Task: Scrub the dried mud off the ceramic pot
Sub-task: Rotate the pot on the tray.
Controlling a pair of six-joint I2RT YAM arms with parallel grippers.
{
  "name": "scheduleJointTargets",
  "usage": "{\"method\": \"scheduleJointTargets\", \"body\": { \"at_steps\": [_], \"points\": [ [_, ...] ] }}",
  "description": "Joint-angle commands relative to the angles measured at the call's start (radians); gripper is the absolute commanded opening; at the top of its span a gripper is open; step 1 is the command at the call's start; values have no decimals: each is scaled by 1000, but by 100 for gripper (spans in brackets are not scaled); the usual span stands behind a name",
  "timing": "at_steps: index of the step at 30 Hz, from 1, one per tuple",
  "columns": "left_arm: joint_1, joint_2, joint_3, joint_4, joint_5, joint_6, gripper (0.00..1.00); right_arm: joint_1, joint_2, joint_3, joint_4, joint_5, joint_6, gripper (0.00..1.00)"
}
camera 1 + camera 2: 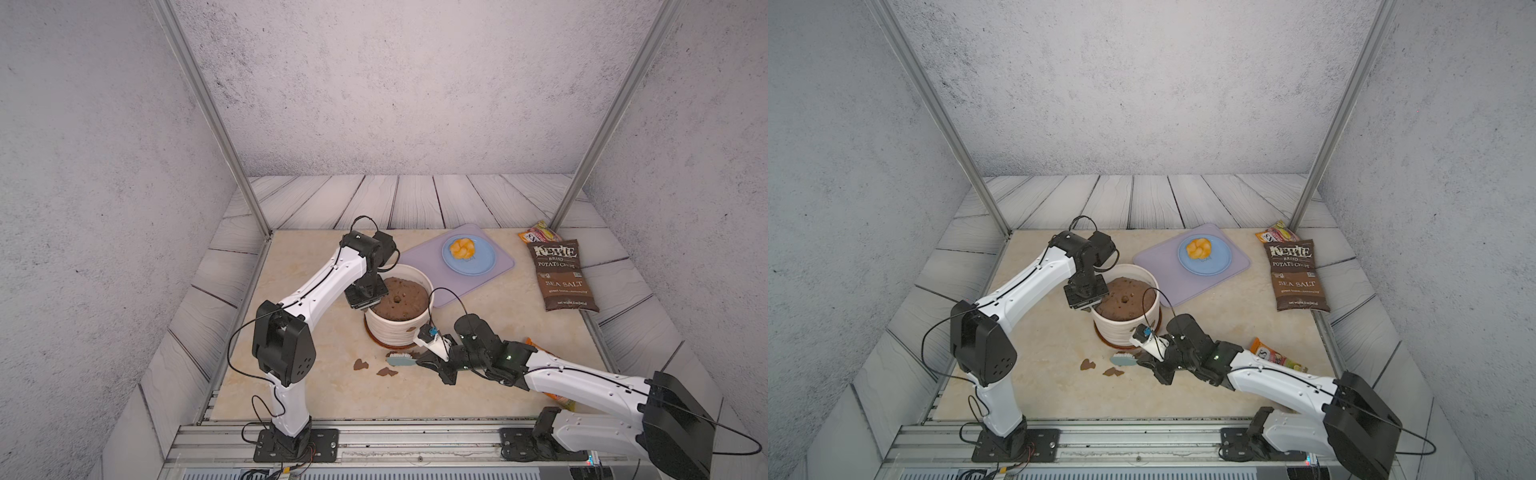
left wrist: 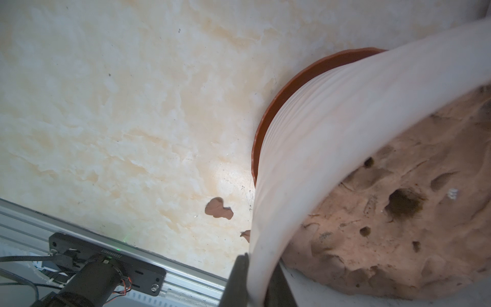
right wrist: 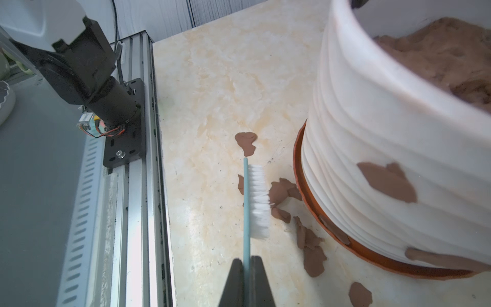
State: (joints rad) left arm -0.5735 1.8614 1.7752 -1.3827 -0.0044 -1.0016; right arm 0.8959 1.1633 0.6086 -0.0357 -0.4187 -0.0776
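- The ceramic pot (image 1: 390,330) is cream-white and round, with horizontal ribs on its side and a thick smooth rim. It stands inside the saucer (image 2: 318,68) with its mouth up.
- Some dried mud (image 3: 388,182) sticks to the pot. One flat, matte brown patch sits on the ribbed wall above the saucer. A longer smear (image 3: 438,259) is low on the wall, just over the saucer's edge.
- More dried mud lies loose just beside the saucer, as several thin brown flakes (image 3: 313,255). Two further pieces (image 1: 360,365) lie a little farther from it.

One pot (image 1: 390,330), one brush (image 1: 401,358), one plate (image 1: 482,262)
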Motion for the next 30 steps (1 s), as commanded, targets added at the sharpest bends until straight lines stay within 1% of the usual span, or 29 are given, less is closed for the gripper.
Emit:
{"method": "scheduleJointTargets", "body": {
  "at_steps": [1,7,11,14,17,23,30],
  "points": [
    [4,56,-14,16,-37,80,4,2,-23,63,-58,12,-13,0],
    [7,47,-14,12,-85,139,3,-1,-20,125,-77,37,-46,0],
    [13,46,-13,4,-108,185,3,-23,-5,158,-84,-15,-58,0],
    [17,50,-11,3,-120,222,3,-55,14,199,-120,-77,-74,0],
    [22,57,-5,2,-127,265,3,-84,20,226,-150,-105,-94,0],
    [27,75,24,3,-142,360,3,-140,39,255,-166,-111,-113,0],
    [30,85,22,12,-125,429,3,-184,78,258,-163,-101,-131,0]
  ]
}}
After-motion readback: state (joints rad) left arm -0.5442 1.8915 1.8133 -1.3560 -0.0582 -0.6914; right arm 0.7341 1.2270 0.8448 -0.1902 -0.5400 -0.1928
